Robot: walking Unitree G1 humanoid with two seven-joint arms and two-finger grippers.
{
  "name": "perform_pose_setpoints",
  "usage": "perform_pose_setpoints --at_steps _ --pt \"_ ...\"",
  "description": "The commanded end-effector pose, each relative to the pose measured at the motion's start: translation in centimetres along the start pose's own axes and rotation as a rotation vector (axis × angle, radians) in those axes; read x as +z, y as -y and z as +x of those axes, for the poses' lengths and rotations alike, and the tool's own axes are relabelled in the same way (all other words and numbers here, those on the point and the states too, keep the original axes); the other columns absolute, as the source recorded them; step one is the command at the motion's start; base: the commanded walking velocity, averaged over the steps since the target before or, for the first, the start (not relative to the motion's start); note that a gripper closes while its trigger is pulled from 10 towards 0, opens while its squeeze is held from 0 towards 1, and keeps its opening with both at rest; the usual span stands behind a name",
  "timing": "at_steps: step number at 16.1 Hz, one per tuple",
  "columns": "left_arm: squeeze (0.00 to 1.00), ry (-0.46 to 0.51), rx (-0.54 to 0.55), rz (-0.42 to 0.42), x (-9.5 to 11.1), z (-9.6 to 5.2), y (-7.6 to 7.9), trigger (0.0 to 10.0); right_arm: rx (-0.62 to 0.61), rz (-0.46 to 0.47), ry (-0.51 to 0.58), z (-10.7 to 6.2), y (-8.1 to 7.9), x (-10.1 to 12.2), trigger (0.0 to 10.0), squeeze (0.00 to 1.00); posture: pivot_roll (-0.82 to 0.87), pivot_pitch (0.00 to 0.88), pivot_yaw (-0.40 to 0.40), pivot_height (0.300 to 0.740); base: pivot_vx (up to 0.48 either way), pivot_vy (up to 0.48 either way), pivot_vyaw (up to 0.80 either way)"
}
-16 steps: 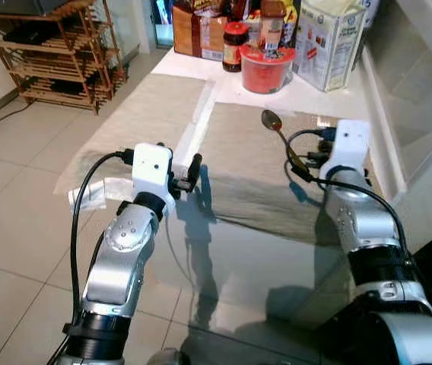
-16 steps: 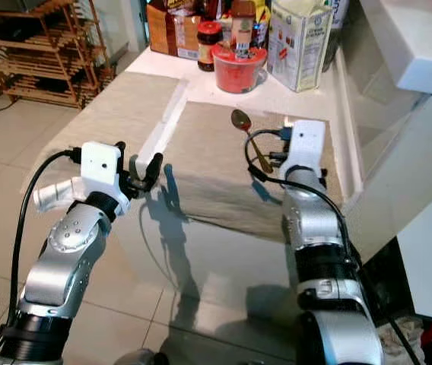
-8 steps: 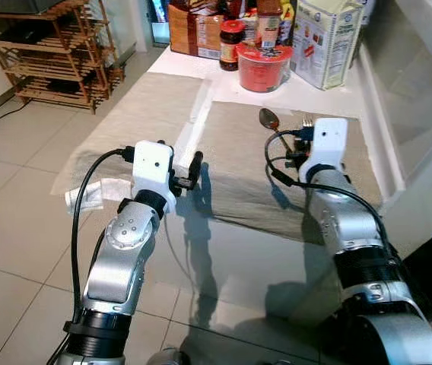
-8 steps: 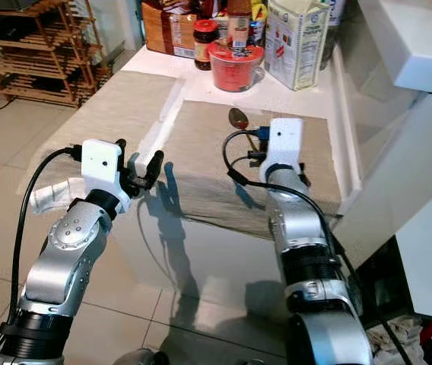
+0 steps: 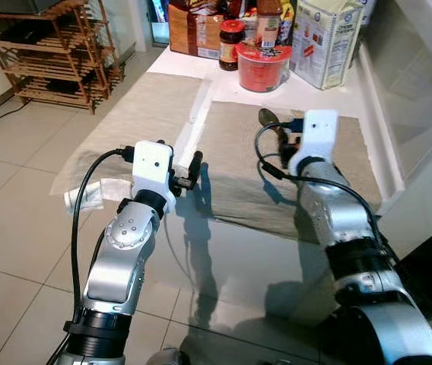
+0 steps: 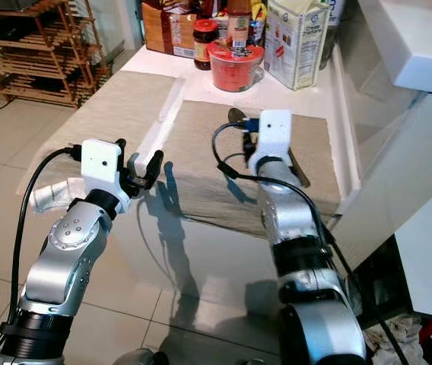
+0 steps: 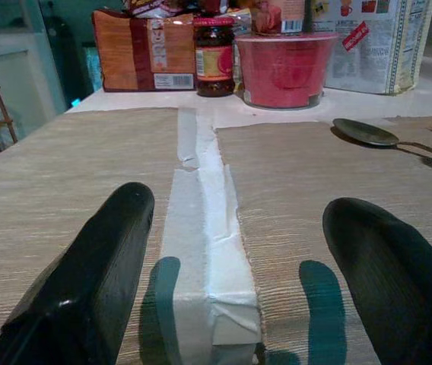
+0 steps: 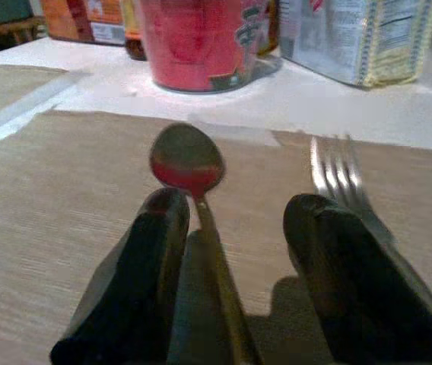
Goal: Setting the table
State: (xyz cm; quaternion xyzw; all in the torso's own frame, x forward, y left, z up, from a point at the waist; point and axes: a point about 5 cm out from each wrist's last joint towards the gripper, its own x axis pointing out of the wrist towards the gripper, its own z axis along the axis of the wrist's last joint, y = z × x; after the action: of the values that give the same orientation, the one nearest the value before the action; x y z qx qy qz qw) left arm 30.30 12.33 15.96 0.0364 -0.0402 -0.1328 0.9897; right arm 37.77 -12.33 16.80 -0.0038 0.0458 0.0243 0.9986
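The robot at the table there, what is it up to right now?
It is setting the table. The right gripper hangs open low over the right-hand placemat, its fingers either side of the spoon handle, with a fork lying just beside. Nothing is gripped yet. The left gripper is open too, hovering over the white strip between the two placemats. A red tub, jars and a carton stand at the far end of the table.
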Motion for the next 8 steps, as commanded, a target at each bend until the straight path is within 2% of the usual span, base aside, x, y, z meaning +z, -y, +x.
perform_pose_setpoints --at_steps 1,2,4,6,8 --pt "0.0 -0.003 0.0 0.008 0.1 0.0 0.1 10.0 0.001 0.025 0.042 0.6 0.5 2.1 10.0 1.0 0.04 0.057 0.024 0.74 0.0 0.0 0.0" --pt "0.0 -0.003 -0.001 0.007 0.1 0.0 0.1 10.0 0.002 0.018 0.049 0.7 0.6 2.6 10.0 1.0 0.04 0.056 0.021 0.74 0.0 0.0 0.0" --pt "0.0 0.009 -0.075 -0.096 0.2 -0.3 0.7 10.0 0.011 -0.012 0.051 1.2 0.8 3.0 10.0 1.0 0.04 0.056 0.015 0.74 0.0 0.0 0.0" --pt "0.0 -0.028 -0.154 -0.019 -0.7 -1.0 1.1 10.0 0.005 -0.034 0.052 1.6 1.0 3.2 10.0 1.0 0.05 0.058 0.007 0.74 0.0 0.0 0.0" --pt "0.0 -0.062 -0.247 0.013 -1.6 -1.7 1.3 10.0 0.001 -0.037 0.055 1.7 1.2 3.1 10.0 1.0 0.06 0.062 0.01 0.74 0.0 0.0 0.0"
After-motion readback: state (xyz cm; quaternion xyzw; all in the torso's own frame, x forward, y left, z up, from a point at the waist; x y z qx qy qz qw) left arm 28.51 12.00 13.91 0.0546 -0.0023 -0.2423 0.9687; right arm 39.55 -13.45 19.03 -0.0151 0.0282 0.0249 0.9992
